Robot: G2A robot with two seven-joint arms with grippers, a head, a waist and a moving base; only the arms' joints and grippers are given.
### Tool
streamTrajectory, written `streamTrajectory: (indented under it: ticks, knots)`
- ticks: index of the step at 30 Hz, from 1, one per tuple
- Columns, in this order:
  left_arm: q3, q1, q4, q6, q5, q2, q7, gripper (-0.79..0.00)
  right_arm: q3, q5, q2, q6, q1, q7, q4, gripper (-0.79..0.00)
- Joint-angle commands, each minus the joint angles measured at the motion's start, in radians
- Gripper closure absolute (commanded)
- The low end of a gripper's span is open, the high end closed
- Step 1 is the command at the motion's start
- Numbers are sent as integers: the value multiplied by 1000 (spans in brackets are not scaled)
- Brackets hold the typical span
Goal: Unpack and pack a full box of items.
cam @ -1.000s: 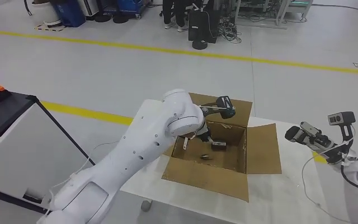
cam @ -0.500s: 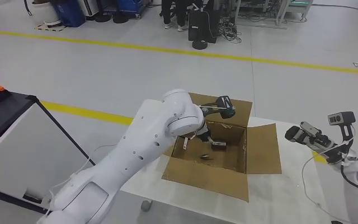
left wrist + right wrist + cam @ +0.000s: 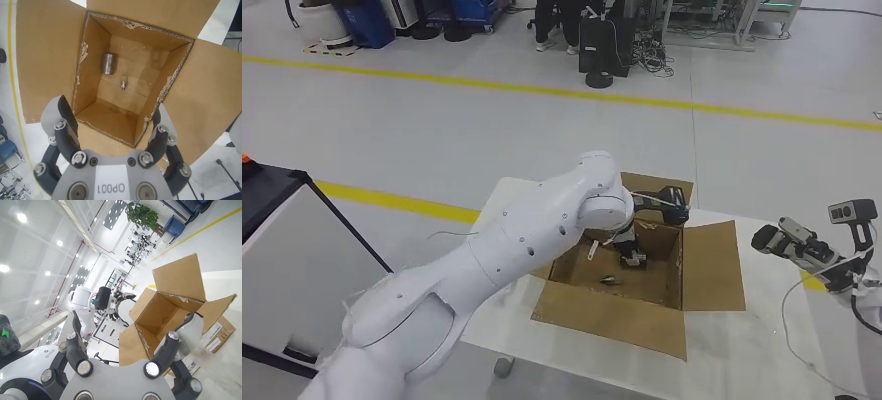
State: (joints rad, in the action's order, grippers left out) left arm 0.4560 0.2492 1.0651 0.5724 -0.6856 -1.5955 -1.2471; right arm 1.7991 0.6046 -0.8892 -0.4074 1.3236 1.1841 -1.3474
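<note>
An open cardboard box (image 3: 707, 268) stands on the white table (image 3: 762, 345), flaps spread. On its floor lie a short metal cylinder (image 3: 108, 63) and a small metal fitting (image 3: 123, 82); the top view shows the cylinder (image 3: 634, 258) and the fitting (image 3: 609, 278) too. My left gripper (image 3: 113, 111) hangs above the box's mouth, open and holding nothing. From the top view the left gripper (image 3: 632, 240) is over the box's far side. My right gripper (image 3: 134, 323) is open and holding nothing, off to the box's right (image 3: 764, 238). In the right wrist view the box (image 3: 164, 313) is ahead, with the left gripper (image 3: 128, 309) above it.
Under the box's flap in the right wrist view are labels on the box's outer side. A yellow floor line (image 3: 392, 200) runs past the table's left.
My left arm has swung to the right, carrying its wrist over the box's far right part. The right arm and the items in the box have not moved.
</note>
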Motion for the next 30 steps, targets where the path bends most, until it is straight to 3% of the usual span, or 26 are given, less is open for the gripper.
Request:
streamTrajectory:
  ticks: [1, 9, 16, 30]
  knots:
    - [-33, -23, -101, 18, 32, -35, 39, -785, 0, 0, 0, 0, 0, 0, 0, -785]
    - [-139, -44, -404, 52, 71, -162, 112, -785, 0, 0, 0, 0, 0, 0, 0, -785]
    - [-185, -57, -564, 75, 41, -249, 164, -785, 0, 0, 0, 0, 0, 0, 0, -785]
    - [-185, -57, -564, 75, 41, -249, 164, -785, 0, 0, 0, 0, 0, 0, 0, -785]
